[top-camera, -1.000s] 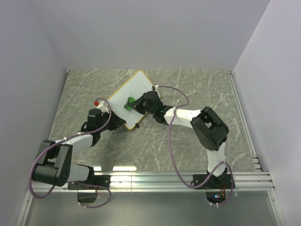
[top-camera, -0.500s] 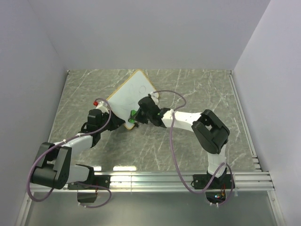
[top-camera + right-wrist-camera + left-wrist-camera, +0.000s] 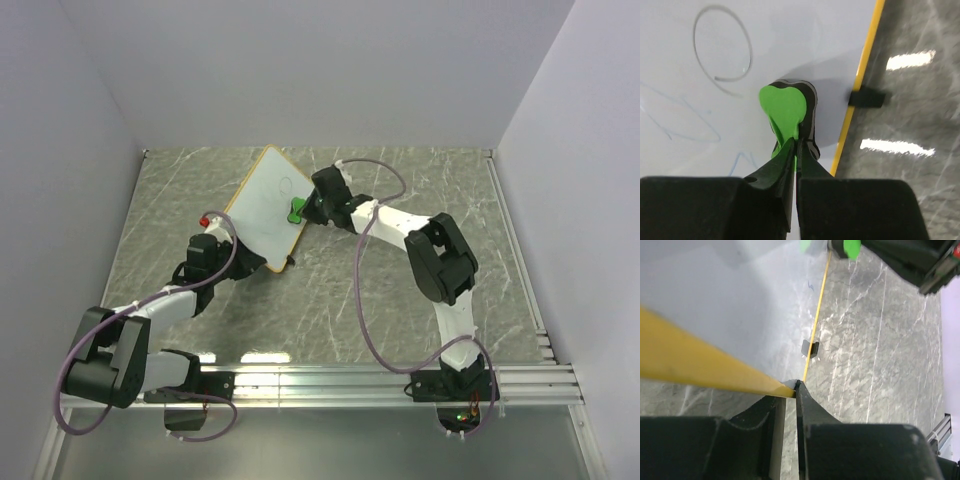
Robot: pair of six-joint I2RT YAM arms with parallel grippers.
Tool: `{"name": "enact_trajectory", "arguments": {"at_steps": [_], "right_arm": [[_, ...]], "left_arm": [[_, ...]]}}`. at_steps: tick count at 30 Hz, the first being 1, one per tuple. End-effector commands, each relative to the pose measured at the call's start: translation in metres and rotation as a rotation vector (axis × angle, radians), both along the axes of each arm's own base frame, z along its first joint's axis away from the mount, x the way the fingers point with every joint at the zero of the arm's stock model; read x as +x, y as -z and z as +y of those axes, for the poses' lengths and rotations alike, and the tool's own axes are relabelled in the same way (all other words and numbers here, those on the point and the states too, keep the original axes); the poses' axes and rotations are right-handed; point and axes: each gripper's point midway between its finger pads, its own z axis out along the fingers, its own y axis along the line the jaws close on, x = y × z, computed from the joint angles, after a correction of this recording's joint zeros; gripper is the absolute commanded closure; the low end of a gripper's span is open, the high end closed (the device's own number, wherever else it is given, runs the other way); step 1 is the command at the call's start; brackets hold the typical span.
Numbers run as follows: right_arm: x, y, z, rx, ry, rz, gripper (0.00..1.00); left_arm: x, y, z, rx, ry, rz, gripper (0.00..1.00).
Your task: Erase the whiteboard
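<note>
Whiteboard (image 3: 262, 208): smooth white face, yellow frame. Eraser (image 3: 784, 111): matt green body, black underlayer. Worktop (image 3: 300, 310): glossy grey marbled stone-look surface.

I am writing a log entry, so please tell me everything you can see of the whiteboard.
The whiteboard is a white rectangle with a thin yellow frame, rounded corners and a small black foot under one edge. It bears a grey circle and faint blue lines. The left gripper clamps its near edge; the right gripper presses a green eraser on it.
</note>
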Motion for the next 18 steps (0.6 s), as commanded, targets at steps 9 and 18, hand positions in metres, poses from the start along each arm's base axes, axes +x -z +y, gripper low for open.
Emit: {"name": "enact_trajectory", "arguments": {"at_steps": [9, 18], "right_arm": [[-0.058, 0.004, 0.06, 0.139, -0.197, -0.018, 1.0], [-0.145, 0.018, 0.086, 0.223, -0.306, 0.031, 1.0]], "left_arm": [[-0.014, -0.001, -0.016, -0.008, 0.106, -0.007, 1.0], [-0.013, 0.001, -0.016, -0.005, 0.103, -0.01, 1.0]]}}
